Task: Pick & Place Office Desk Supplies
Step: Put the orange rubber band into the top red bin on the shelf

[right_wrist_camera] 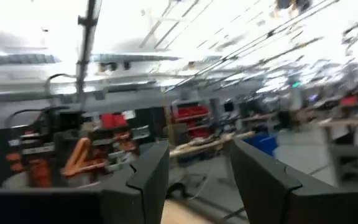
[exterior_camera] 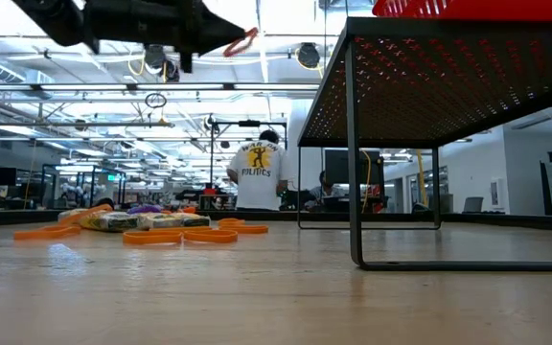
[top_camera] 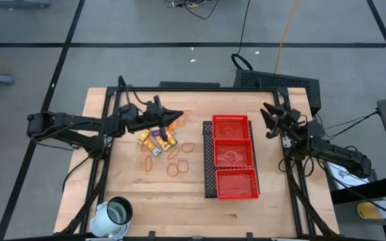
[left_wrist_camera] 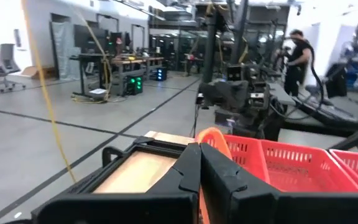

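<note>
My left gripper (top_camera: pixel 177 118) hangs above the table between the pile of office desk supplies (top_camera: pixel 156 139) and the red mesh tray (top_camera: pixel 234 157). It is shut on an orange rubber band (exterior_camera: pixel 246 41). The pile holds yellow-orange packets, a purple piece and loose orange bands (top_camera: pixel 178 159), all lying flat on the wood; the low view shows them as office desk supplies (exterior_camera: pixel 147 226). My right gripper (top_camera: pixel 271 118) waits open, raised at the table's far right, beyond the tray. In its wrist view the right gripper (right_wrist_camera: pixel 199 163) holds nothing. My left gripper (left_wrist_camera: pixel 199 150) pinches the orange rubber band between its two shut fingers. A short loop of the band (left_wrist_camera: pixel 212 135) sticks out past the fingertips. The fingers lie about level, pointing toward the table's right. The band is lifted clear of the table.
The red tray has three compartments in a row and sits on a black mesh stand (exterior_camera: pixel 353 144). A white cup (top_camera: pixel 116 214) stands near the table's near left corner. Bare wood (top_camera: pixel 166 194) lies between the cup and the tray. A person in a white shirt (exterior_camera: pixel 256 172) stands far behind.
</note>
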